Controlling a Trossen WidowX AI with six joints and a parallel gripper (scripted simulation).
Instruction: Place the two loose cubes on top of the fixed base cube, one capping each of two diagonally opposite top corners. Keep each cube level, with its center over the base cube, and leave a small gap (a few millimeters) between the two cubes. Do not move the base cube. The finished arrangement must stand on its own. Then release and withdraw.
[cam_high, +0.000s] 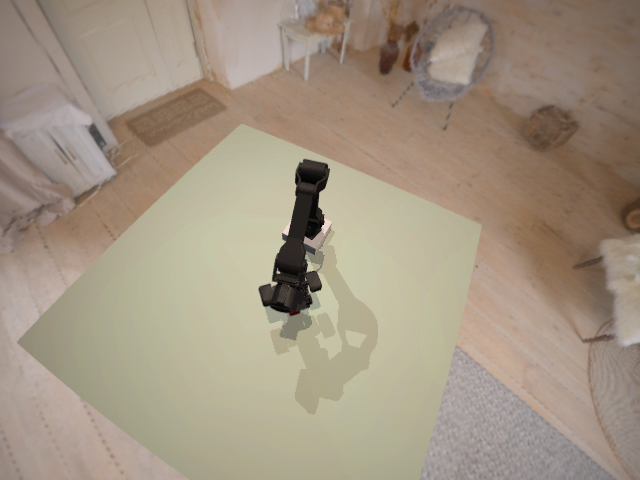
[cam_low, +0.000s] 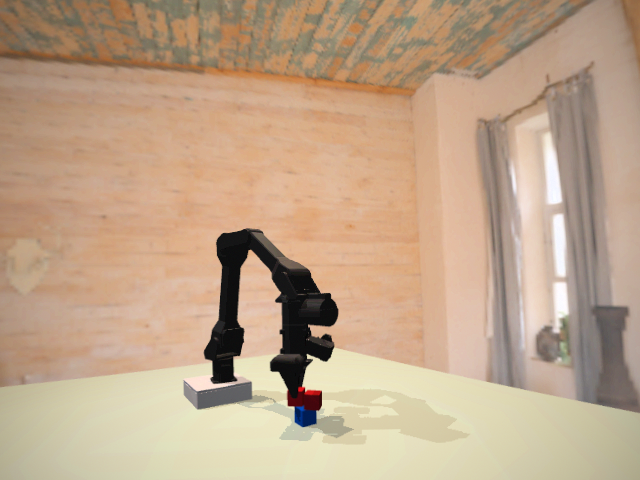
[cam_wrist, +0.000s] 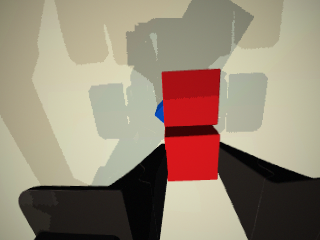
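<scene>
Clamped on second red cube (cam_wrist: 192, 155) in gripper (cam_wrist: 192, 165), low over blue base cube (cam_low: 305, 415). Placed red cube (cam_wrist: 190, 97) sits on base's far corner, just beyond held one; narrow gap between. Needs near diagonal corner.

pale green table top (cam_high: 155, 289), wood plank floor (cam_high: 516, 170), white door (cam_high: 124, 46), brown doormat (cam_high: 175, 114), white cabinet (cam_high: 62, 147), wire chair with fleece (cam_high: 454, 54), grey rug (cam_high: 496, 428), grey curtains (cam_low: 578, 227), stone pedestal (cam_low: 615, 356)
</scene>
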